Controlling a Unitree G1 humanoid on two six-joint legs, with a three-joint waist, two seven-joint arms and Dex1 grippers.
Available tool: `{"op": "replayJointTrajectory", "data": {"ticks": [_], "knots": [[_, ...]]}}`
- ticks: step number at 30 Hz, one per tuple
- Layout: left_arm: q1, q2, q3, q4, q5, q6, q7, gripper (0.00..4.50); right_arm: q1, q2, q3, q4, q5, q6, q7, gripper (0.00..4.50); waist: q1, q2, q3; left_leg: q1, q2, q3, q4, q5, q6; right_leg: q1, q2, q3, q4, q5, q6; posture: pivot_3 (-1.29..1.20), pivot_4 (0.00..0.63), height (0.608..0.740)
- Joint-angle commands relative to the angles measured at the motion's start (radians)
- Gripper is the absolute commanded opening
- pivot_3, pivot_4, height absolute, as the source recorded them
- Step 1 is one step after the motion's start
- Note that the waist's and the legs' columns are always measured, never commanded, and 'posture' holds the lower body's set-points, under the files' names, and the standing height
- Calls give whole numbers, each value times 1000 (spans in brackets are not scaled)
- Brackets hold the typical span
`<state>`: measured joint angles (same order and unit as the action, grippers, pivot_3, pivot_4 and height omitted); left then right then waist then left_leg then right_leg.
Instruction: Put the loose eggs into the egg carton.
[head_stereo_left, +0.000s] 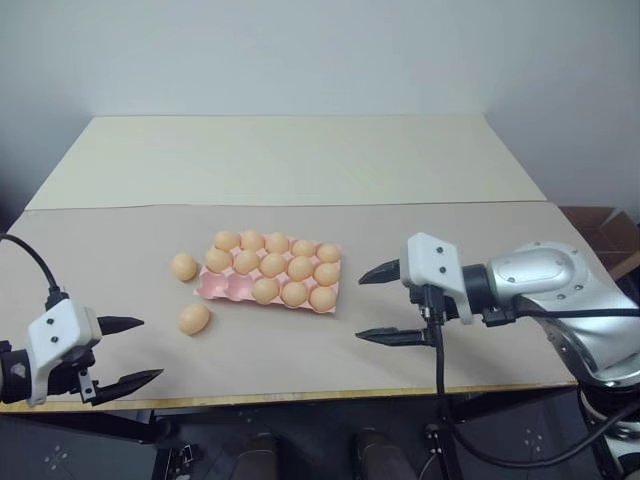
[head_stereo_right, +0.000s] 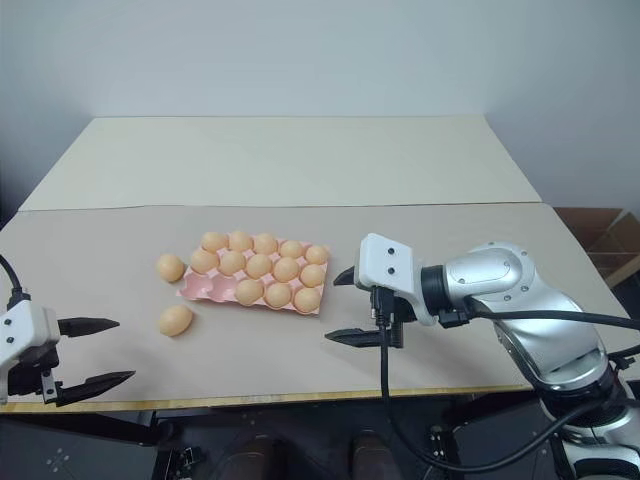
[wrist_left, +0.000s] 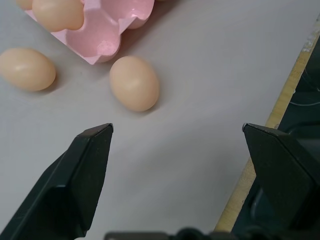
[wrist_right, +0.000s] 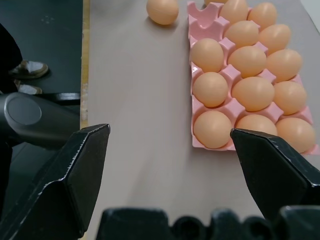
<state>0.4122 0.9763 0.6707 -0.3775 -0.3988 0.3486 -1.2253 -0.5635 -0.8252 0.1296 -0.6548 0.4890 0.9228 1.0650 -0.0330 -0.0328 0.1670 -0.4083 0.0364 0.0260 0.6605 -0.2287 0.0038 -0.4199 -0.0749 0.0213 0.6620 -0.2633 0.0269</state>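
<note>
- Beige covering lies over the desk (head_stereo_left: 300, 360), with a plain pale wall behind it.
- Around the desk's middle sits the pink egg carton (head_stereo_left: 213, 286), most of its cups filled with tan eggs; the two cups at its near-left corner look empty.
- Two loose eggs lie on the desk off the carton's left end: the near egg (head_stereo_left: 194, 318) just off the near-left corner, the far egg (head_stereo_left: 183, 266) beside the left end, a little toward the far edge.
- By the desk's near-left corner hangs the left gripper (head_stereo_left: 128, 350), black fingers spread wide and holding nothing, pointed toward the near egg.
- To the carton's right, the right gripper (head_stereo_left: 378, 304) points left at it, jaws likewise wide apart and empty.
- My judgement: the left arm is the one placed for the next pick. It should straddle the near egg across its narrow middle, close gently so the smooth shell does not squirt out, then lower it straight into the empty corner cup without nudging neighbours.
</note>
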Motion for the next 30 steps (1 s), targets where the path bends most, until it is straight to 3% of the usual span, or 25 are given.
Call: {"op": "replayJointTrajectory", "data": {"ticks": [1, 13, 20, 30], "knots": [[20, -15, 46, -48, -12, 8, 15, 4500, 7, -14, -34, -42, 37, 10, -25, 4483, 1, 0, 0, 0, 0, 0, 0, 0, 0, 0, 0, 0, 0, 0, 0, 0, 150, 740], [30, -33, 72, -94, -14, 53, 57, 4500, 6, -33, 5, -7, 32, -28, -60, 4483, 16, 0, 0, 0, 0, 1, 0, 0, 0, 0, 0, 0, -1, 0, 0, 0, 150, 740], [-4, -121, 32, -109, -37, 53, 158, 4500, -1, -25, 29, 6, 20, -31, -85, 4483, 18, 0, 0, 0, 0, 1, 0, 0, 0, 0, 0, 0, -1, 0, 0, 0, 150, 740], [-166, -178, -165, 0, 23, 17, 280, 4500, 16, 2, 39, -28, 25, -4, -175, 4483, 21, -1, 0, 1, -2, 1, 0, 0, 0, 2, -1, 0, -1, 0, 0, 0, 150, 740]]}}
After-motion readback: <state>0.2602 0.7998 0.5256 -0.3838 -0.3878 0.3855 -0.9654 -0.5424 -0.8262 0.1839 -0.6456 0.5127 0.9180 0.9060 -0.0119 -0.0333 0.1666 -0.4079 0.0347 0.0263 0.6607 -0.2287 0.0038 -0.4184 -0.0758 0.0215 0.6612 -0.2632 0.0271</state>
